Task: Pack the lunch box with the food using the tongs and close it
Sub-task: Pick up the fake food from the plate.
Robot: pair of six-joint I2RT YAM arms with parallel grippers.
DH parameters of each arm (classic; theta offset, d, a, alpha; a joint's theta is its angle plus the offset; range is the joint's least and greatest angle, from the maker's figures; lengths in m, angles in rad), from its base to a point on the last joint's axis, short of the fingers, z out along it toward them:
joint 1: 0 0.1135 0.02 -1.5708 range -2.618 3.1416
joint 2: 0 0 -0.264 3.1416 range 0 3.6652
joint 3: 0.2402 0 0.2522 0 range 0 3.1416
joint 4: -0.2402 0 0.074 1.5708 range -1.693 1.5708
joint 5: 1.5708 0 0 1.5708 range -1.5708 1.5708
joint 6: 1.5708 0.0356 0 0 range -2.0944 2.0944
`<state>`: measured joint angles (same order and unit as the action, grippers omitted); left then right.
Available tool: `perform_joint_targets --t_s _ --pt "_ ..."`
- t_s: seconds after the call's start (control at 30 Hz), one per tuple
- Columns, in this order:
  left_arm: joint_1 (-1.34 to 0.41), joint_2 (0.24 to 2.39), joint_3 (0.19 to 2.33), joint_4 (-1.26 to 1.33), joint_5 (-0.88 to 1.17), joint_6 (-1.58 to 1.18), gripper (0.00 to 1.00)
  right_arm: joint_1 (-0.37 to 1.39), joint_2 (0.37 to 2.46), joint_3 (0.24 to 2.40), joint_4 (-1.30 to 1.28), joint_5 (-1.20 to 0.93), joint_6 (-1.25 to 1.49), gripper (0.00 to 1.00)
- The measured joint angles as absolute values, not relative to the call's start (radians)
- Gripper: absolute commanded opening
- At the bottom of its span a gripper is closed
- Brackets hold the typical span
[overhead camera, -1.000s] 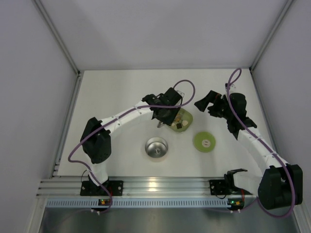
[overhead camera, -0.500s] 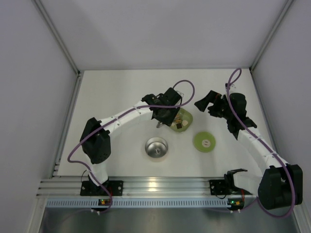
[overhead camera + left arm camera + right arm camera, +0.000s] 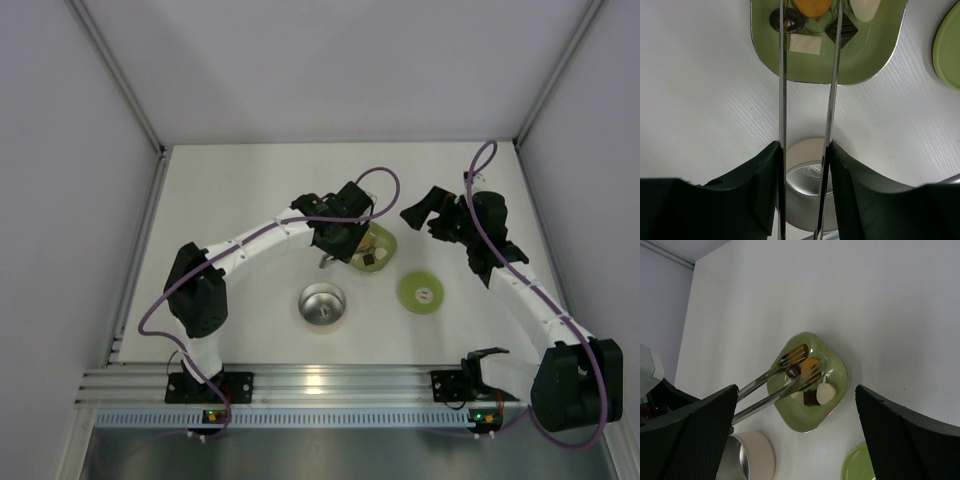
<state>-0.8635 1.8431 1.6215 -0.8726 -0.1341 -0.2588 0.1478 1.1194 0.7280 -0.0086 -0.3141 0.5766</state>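
Task status: packing has not started, judging by the frames. The lunch box [image 3: 322,304] stands uncovered on the table [image 3: 230,200], near the arm bases, and no food shows inside it. Its lid [image 3: 422,293] lies flat on the table just to the right, apart from the container, so closing is also not yet done. All visible food sits in the pale green dish [image 3: 865,65], which stands just beyond the lunch box. The left gripper [image 3: 805,150] is clamped on the tongs [image 3: 782,100], one pad pressing each arm from outside. The two arms run forward over the dish with their ends apart around the pieces. Whether any piece is pinched cannot be told. The right gripper [image 3: 424,214] hangs beyond the lid, jaws wide apart and holding nothing. Outstanding steps: transfer each piece, then fit the lid. Item count:

- one lunch box, one lid, one dish, one pair of tongs
- five food pieces:
  - one orange piece [image 3: 812,5]
  - one dark oval [image 3: 787,20]
  - one dark brown square [image 3: 842,31]
  - one whitish square [image 3: 806,43]
  - one whitish rounded piece [image 3: 865,7]
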Motion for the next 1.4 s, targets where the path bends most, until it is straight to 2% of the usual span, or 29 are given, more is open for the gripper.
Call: perform_joint_targets --t_s 0.47,1.17,1.4 --pt "-0.864 1.843 1.621 -0.885 -0.104 -0.259 0.36 0.148 1.119 0.728 -0.009 -0.314 0.577 0.99" --pt "-0.864 1.773 1.683 -0.906 -0.147 -0.255 0.35 0.148 1.119 0.728 -0.017 -0.313 0.577 0.99" --pt "-0.865 1.675 1.672 -0.956 -0.129 -0.257 0.36 0.148 1.119 0.728 -0.017 -0.310 0.577 0.99"
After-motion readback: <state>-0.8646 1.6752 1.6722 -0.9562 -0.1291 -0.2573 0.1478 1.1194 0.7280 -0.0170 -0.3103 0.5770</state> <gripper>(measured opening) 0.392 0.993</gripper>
